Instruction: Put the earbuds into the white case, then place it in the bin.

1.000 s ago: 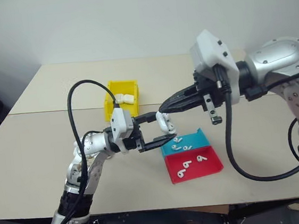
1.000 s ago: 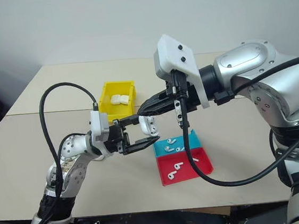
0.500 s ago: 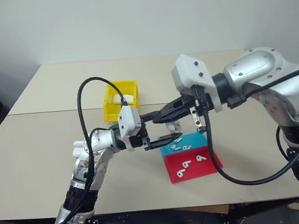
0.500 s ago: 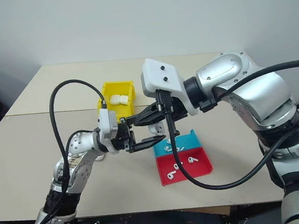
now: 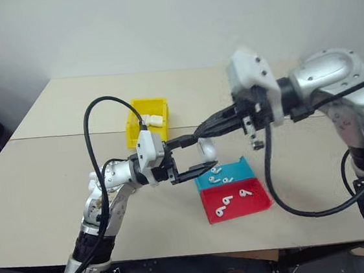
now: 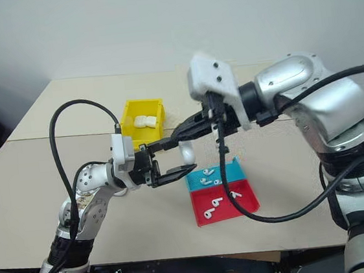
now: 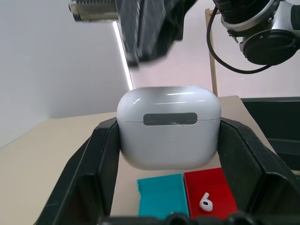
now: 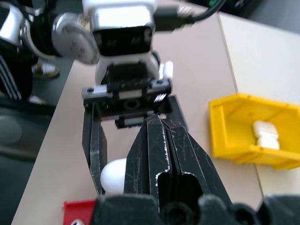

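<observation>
I see my left gripper clamped on the glossy white rounded-rectangular case, lid down, held in the air well above the shallow blue plastic tray; my right gripper, black fingers pressed shut and empty, hangs just over the case. The blue tray and the shallow red tray touching it hold tiny glossy white earbuds; the upright-walled yellow plastic bin, beyond the blue tray, holds white cases; bare tan tabletop lies open round the bin.

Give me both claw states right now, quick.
Left claw: closed on the white case.
Right claw: shut, holding nothing visible, poised just above the case.
</observation>
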`<action>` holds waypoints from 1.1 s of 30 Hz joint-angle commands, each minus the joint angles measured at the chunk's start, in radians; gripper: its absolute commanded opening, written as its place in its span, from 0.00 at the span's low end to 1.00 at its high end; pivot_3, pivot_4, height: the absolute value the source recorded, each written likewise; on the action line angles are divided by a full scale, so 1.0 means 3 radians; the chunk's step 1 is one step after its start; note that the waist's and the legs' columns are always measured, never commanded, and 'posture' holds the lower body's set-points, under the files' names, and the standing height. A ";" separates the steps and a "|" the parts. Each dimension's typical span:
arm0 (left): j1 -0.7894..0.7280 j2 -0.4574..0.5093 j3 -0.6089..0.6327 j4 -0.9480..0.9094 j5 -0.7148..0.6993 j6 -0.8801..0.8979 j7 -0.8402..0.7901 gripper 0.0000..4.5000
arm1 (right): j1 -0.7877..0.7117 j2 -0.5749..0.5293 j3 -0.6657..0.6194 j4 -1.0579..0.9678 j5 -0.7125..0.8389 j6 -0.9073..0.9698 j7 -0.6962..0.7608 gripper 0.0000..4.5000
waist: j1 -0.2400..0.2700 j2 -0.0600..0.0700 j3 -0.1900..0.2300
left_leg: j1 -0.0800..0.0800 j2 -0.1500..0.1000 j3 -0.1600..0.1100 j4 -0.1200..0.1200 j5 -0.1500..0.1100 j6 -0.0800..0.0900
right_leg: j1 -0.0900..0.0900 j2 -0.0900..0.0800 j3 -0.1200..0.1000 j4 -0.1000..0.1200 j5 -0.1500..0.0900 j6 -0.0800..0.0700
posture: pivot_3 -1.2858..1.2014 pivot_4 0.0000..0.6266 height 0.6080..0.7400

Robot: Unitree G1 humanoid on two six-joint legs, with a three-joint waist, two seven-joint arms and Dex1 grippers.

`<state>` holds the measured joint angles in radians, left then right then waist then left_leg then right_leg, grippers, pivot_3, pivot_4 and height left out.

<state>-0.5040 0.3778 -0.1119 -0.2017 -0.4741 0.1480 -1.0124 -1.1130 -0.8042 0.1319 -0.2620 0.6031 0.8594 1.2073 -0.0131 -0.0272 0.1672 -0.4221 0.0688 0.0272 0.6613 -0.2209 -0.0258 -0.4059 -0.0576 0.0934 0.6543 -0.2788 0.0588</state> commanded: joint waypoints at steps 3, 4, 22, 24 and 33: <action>0.0009 -0.0039 0.0248 -0.0250 -0.0181 -0.0036 0.0183 0.63 | 0.0059 0.0145 -0.0950 0.0155 0.0533 0.0113 -0.0408 0.01 | 0.0005 0.0000 0.0000 | 0.0000 0.0000 0.0000 0.0000 0.0000 0.0000 | 0.0001 0.0000 -0.0001 0.0001 0.0000 0.0000 | 0.52 0.24 1.00; -0.0004 -0.0054 0.0303 -0.0275 -0.0171 -0.0002 0.0311 0.63 | 0.0128 0.0162 -0.1083 0.0141 0.0596 0.0155 -0.0530 0.01 | 0.0005 0.0000 0.0000 | 0.0000 0.0000 0.0000 0.0000 0.0000 0.0000 | 0.0001 0.0000 -0.0001 0.0001 0.0000 0.0000 | 0.52 0.24 1.00; -0.1272 -0.0377 0.0480 0.1617 0.1584 0.0860 0.3076 0.63 | 0.1722 0.0270 -0.1633 -0.0533 0.1005 0.0484 -0.1889 0.01 | 0.0003 -0.0002 0.0000 | -0.0003 -0.0006 -0.0006 0.0001 0.0003 0.0004 | 0.0001 -0.0001 -0.0001 0.0001 0.0003 0.0004 | 0.52 0.24 1.00; -0.1315 -0.0401 0.0496 0.1841 0.1607 0.0837 0.3136 0.63 | 0.1732 0.0255 -0.1620 -0.0533 0.0998 0.0502 -0.1954 0.01 | 0.0005 -0.0002 0.0000 | -0.0003 -0.0006 -0.0006 0.0000 0.0003 0.0004 | 0.0002 -0.0002 -0.0002 0.0000 0.0003 0.0004 | 0.52 0.24 1.00; -0.1398 -0.0488 0.0540 0.2385 0.1567 0.0373 0.3057 0.99 | 0.1776 0.0203 -0.1549 -0.0525 0.0986 0.0499 -0.2094 0.00 | 0.0006 -0.0002 0.0000 | -0.0004 -0.0007 -0.0006 0.0000 0.0003 0.0004 | 0.0002 -0.0002 -0.0002 -0.0001 0.0003 0.0005 | 0.52 0.24 1.00</action>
<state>-0.8897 0.2337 0.0425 0.5125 -0.0016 0.3143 -0.0909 -0.5754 -0.7253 -0.3235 -0.4010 0.8871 1.0078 0.5862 -0.0113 -0.0277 0.1671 -0.4232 0.0668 0.0255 0.6613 -0.2199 -0.0246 -0.4054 -0.0581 0.0928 0.6538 -0.2780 0.0601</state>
